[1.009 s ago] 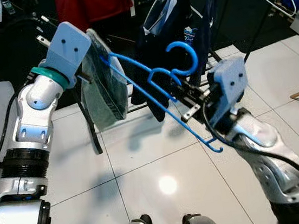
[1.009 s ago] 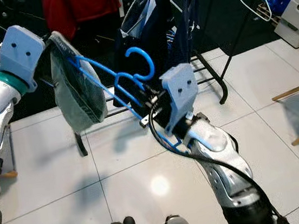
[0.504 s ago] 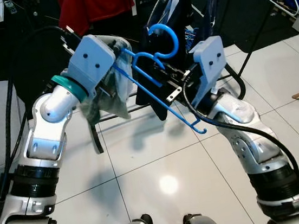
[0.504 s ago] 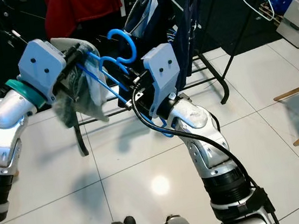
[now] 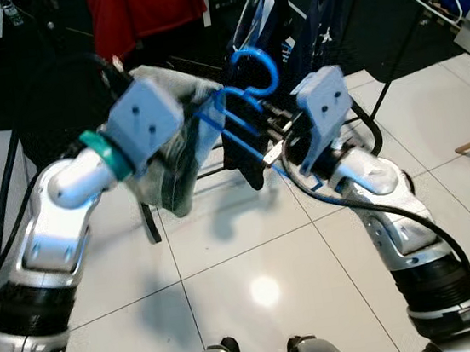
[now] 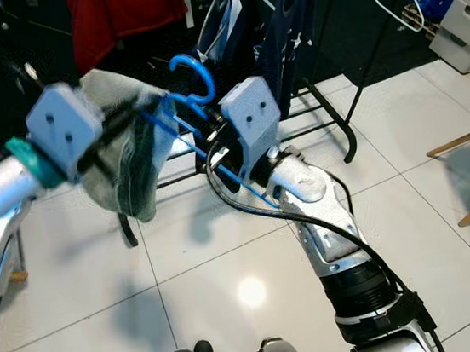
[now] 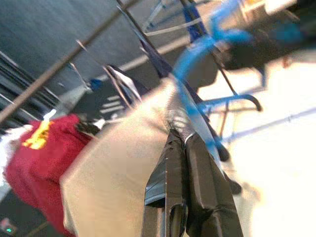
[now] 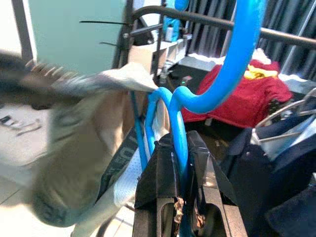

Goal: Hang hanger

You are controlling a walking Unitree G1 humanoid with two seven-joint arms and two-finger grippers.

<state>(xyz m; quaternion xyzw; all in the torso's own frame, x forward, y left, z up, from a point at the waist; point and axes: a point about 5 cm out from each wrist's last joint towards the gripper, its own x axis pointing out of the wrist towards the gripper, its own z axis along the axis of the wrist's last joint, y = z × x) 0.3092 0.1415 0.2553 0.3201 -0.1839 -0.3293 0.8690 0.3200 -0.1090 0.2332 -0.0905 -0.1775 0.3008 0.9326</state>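
hanger: my blue hanger [image 5: 247,97] is up in front of me between both arms, its hook curled just below the dark clothes [image 5: 263,18] on the rack [image 8: 197,17] at the far side
cloth: a grey-green cloth [image 5: 176,149] hangs over the left half of the hanger, bunched against my left wrist
right gripper: my right gripper [image 8: 180,163] is pressed together on the hanger's neck just under the hook, seen plainly in the right wrist view
left gripper: my left gripper [image 7: 185,148] pinches the cloth, fingers pressed together on it
what changed: a second ago the hanger lay tilted low and to the right, hook well short of the clothes; now both my arms have moved closer together and the hook stands close under the rack
meaning: I judge I am still putting the cloth onto the hanger and the hook is not yet lined up for the rail
still to do: the hook is not yet over the rail in the right wrist view
risk: the hook may snag on the hanging clothes near it
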